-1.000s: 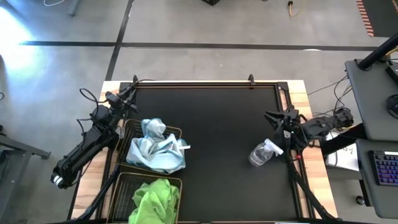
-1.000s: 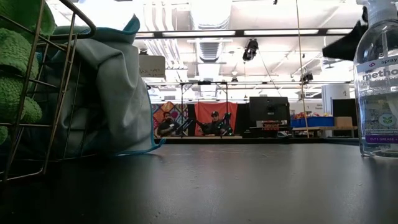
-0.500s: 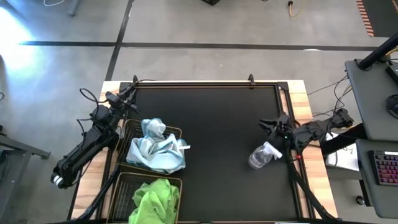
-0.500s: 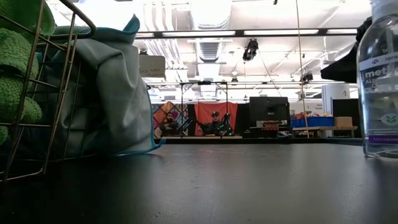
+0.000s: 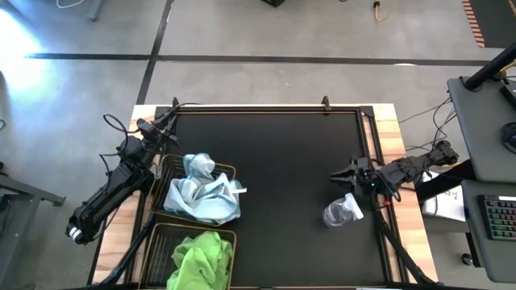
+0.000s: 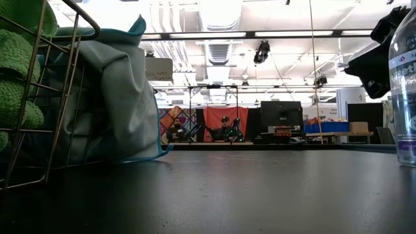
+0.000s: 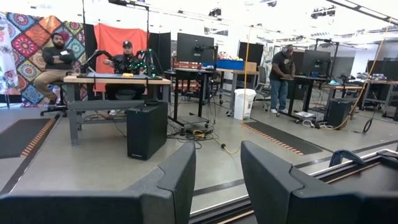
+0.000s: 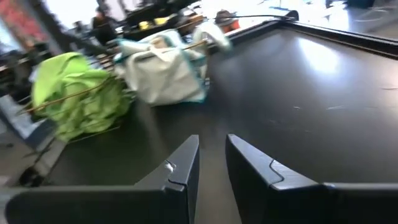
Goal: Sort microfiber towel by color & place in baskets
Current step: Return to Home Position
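A pale blue-white towel lies heaped in the far wire basket (image 5: 234,171), one corner draped over its right rim. Lime green towels (image 5: 200,256) fill the near basket (image 5: 157,242). Both piles show in the right wrist view, green (image 8: 74,93) and pale (image 8: 165,71), and in the low view, green (image 6: 16,65) and pale (image 6: 117,97). My right gripper (image 5: 337,172) hovers at the table's right side, pointing at the baskets with a narrow gap between its fingers (image 8: 212,155). My left gripper (image 5: 171,113) waits past the far-left corner, slightly open (image 7: 217,168). My right gripper (image 6: 374,65) stands close beside the upper part of the clear spray bottle (image 6: 406,97). Whether its outer side touches the bottle I cannot tell. Nothing is between its fingers.
The clear spray bottle (image 5: 340,211) stands upright near the table's right edge, just nearer than my right gripper. The black table top (image 5: 282,161) between baskets and bottle is bare. People sit and stand at benches in the room beyond.
My right gripper has moved toward the table's near edge and a little toward the left, lower over the table. The spray bottle has slid toward the near edge, staying upright. The towels and my left arm have kept still.
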{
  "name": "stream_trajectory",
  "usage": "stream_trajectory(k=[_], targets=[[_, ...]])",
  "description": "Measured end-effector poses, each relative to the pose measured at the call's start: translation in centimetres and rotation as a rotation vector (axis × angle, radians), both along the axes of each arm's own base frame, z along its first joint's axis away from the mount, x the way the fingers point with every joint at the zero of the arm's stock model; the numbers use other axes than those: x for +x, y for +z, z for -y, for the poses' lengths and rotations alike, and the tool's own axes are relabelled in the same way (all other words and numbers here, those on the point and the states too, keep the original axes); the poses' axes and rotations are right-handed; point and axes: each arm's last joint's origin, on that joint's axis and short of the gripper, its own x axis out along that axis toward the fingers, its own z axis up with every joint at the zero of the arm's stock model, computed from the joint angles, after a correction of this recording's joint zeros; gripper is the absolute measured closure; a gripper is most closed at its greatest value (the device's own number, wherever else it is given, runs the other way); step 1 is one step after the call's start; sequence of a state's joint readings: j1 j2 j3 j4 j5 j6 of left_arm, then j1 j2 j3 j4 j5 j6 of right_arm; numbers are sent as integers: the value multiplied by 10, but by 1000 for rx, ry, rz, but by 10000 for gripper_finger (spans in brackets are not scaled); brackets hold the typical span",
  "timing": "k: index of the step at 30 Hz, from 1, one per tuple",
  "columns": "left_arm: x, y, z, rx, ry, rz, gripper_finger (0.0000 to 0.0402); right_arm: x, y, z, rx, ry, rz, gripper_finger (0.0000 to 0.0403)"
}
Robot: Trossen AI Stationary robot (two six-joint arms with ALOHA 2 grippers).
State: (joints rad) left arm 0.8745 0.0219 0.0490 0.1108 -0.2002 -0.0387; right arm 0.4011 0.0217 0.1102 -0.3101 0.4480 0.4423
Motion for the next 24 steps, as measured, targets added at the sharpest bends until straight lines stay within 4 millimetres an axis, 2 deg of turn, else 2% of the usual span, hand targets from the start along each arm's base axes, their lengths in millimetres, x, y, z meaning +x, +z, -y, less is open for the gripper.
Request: stream_trajectory(k=[11, 14, 24], targets=[[0, 0, 0, 0, 0, 0, 288, 4, 10, -6, -65, 172, 152, 330], [0, 0, 0, 0, 0, 0, 288, 5, 7, -9, -61, 232, 197, 330], [0, 0, 0, 0, 0, 0, 288, 8, 2, -11, -49, 270, 218, 330]])
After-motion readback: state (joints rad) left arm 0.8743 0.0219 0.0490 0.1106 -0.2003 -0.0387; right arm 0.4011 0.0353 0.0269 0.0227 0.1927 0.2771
